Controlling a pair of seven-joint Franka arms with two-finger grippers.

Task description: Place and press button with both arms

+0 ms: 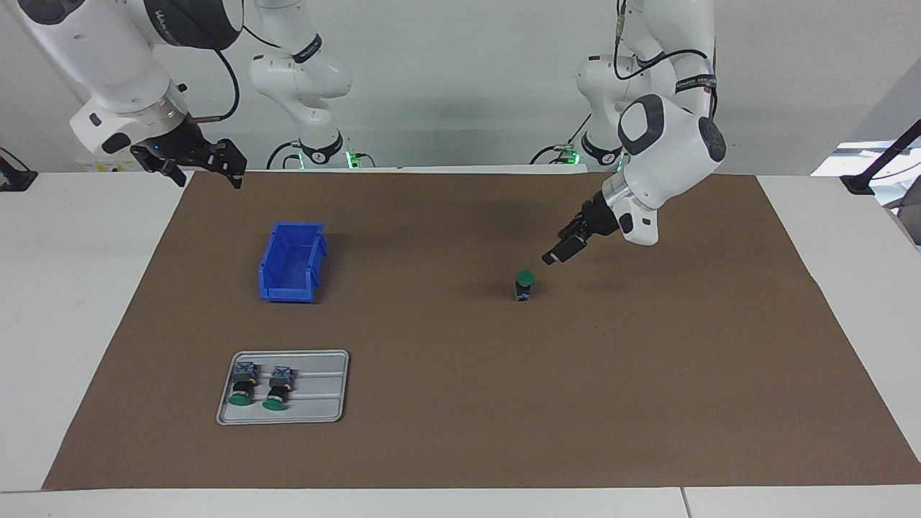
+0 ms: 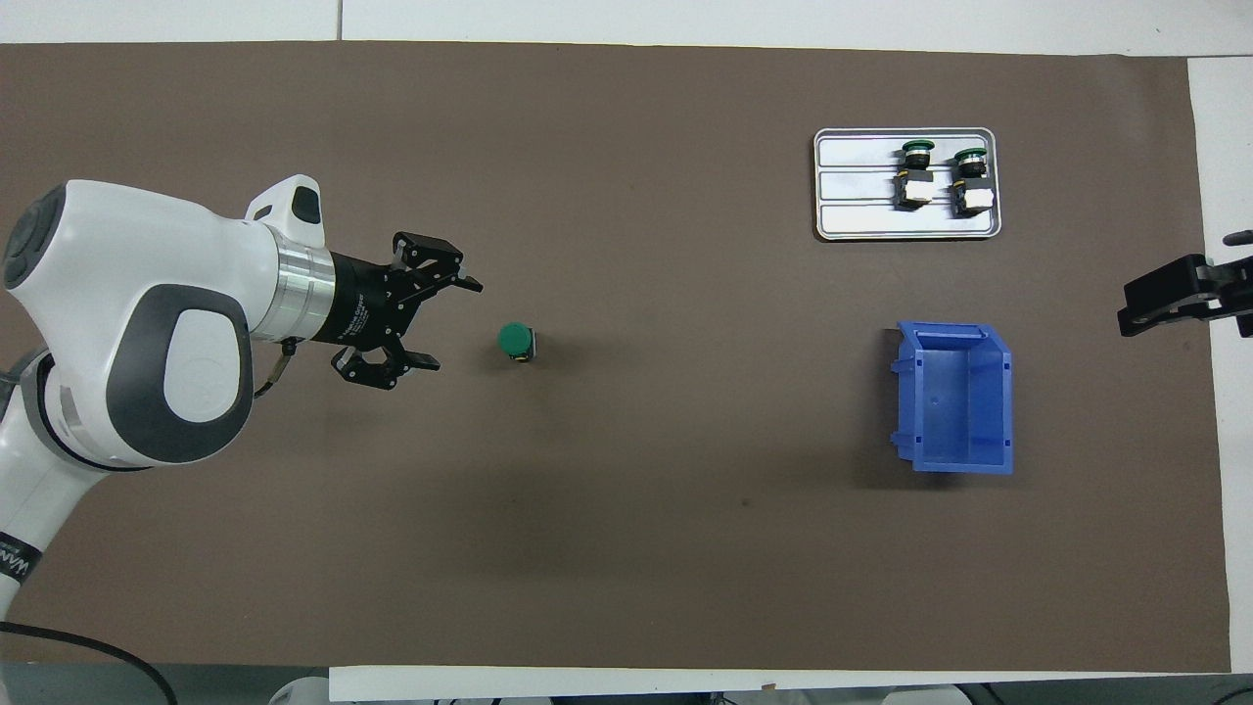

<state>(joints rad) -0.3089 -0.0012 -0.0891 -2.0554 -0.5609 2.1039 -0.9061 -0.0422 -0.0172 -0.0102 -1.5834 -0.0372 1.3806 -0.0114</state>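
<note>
Left tool hangs beside upright button.
</note>
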